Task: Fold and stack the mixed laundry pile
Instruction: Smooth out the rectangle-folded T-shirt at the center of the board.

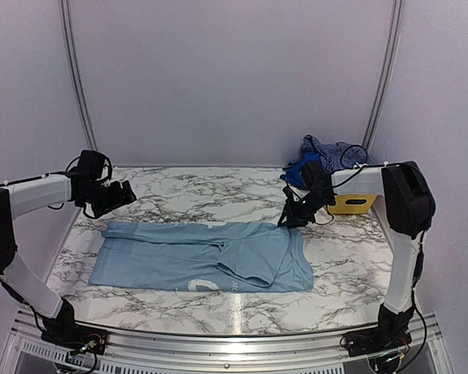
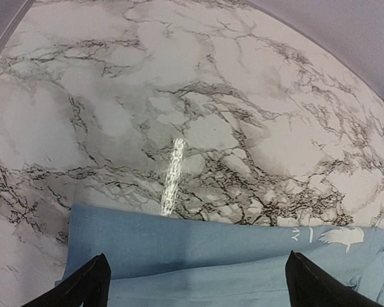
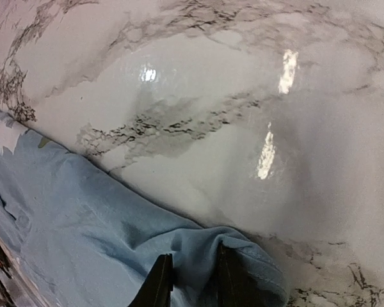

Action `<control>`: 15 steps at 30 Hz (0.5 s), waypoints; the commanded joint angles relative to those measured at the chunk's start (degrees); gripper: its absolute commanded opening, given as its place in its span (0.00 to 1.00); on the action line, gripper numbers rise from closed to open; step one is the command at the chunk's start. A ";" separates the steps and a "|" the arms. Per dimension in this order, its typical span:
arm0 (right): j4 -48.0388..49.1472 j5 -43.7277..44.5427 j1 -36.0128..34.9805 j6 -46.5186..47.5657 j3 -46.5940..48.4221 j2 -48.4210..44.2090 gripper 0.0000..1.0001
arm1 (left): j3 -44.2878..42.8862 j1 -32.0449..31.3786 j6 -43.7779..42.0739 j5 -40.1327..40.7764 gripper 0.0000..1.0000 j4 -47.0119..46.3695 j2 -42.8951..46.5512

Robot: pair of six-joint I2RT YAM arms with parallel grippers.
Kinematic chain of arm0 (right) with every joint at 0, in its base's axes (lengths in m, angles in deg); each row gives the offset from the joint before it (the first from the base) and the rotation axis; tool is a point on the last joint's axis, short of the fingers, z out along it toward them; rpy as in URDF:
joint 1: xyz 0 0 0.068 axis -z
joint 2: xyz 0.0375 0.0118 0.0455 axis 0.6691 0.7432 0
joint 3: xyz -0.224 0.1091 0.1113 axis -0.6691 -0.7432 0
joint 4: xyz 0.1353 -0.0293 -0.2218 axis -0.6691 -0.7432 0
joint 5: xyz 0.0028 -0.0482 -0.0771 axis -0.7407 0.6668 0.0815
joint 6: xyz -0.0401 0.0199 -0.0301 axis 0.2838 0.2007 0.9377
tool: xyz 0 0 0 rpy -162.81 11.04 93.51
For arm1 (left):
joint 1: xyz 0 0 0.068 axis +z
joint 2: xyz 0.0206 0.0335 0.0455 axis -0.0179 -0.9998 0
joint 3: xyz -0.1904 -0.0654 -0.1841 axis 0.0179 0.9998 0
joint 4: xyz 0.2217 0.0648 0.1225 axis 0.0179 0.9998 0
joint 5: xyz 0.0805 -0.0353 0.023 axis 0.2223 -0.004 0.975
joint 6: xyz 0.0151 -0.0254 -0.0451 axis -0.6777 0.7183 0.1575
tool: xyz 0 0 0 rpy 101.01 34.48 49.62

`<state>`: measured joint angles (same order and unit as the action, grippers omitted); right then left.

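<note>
sky-blue t-shirt (image 1: 203,257) lies flat on the tabletop (image 1: 218,191), long axis left-right; right tool (image 3: 192,281), jaws nearly together, pinches its far-right corner, left tool (image 2: 195,288) gapes wide over the far-left edge.

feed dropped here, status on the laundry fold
Left gripper open above sky-blue T-shirt, left end. Right gripper pinching its far right corner. Checked shirt by yellow basket; nothing blocking.
</note>
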<state>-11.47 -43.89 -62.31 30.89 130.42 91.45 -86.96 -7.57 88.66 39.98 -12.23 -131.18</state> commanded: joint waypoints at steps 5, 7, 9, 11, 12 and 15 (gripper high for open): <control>0.41 2.20 2.96 -1.42 1.22 -0.87 0.00 | 1.19 7.36 5.32 0.04 0.89 6.17 -4.14; 1.76 3.23 3.93 -1.91 0.09 -2.17 0.00 | 2.21 9.80 6.30 0.40 0.85 6.42 -3.53; 3.21 3.56 4.70 -2.28 -0.76 -2.64 0.00 | 3.31 12.03 7.27 0.96 0.81 6.58 -2.90; 3.52 3.31 4.85 -2.23 -0.38 -2.00 0.00 | 4.54 13.82 8.10 -0.08 0.75 6.63 -2.87; 3.56 2.72 4.85 -2.15 -0.26 -1.58 0.00 | 5.10 14.27 8.33 -1.05 0.72 6.46 -3.17; 3.58 1.92 4.85 -2.10 -0.17 -1.04 0.00 | 6.50 14.35 7.15 -4.83 0.64 5.09 -4.07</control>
<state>-9.57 -42.23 -57.81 29.23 129.90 91.21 -82.26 6.63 95.79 39.57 -8.05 -135.18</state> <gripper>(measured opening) 0.004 0.684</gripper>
